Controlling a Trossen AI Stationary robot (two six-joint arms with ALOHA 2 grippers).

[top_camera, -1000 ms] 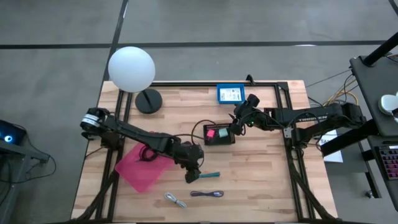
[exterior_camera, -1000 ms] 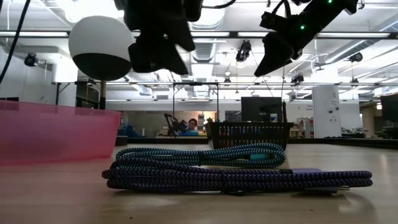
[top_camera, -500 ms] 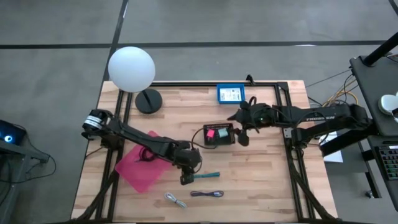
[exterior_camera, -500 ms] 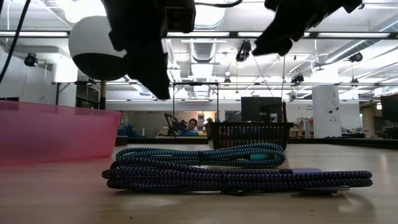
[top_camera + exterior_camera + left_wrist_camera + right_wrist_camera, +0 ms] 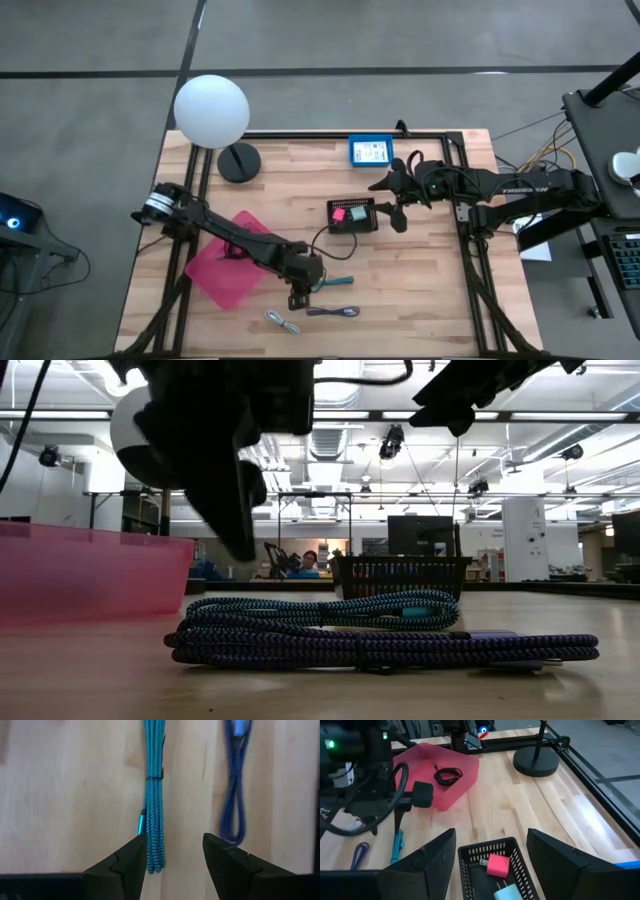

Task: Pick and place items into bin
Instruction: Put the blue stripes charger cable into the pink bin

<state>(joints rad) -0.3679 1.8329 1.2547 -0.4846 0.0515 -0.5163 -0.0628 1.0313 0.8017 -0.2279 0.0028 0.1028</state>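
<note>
My left gripper (image 5: 300, 297) (image 5: 172, 851) is open and hangs a little above the table, near the front. Its fingers stand on either side of the near end of the teal coiled cable (image 5: 154, 795) (image 5: 335, 283) without touching it. A purple coiled cable (image 5: 235, 785) (image 5: 335, 312) lies beside the teal one, and a grey-white one (image 5: 282, 321) lies near the front edge. My right gripper (image 5: 397, 214) (image 5: 495, 851) is open and empty, just right of the black basket (image 5: 352, 216). The basket holds a pink cube (image 5: 497, 865) and a mint-green piece (image 5: 507, 892).
A pink bin (image 5: 228, 262) lies left of my left gripper, with a black coiled cable (image 5: 447, 776) in it. The white globe lamp (image 5: 211, 110) on its black base (image 5: 238, 161) stands at the back left. A blue box (image 5: 371, 150) sits at the back.
My left gripper has moved toward the table's near edge and down, and now hangs over the teal cable's end. My right gripper has moved a little toward the table's near edge and has risen. The cables have not moved.
</note>
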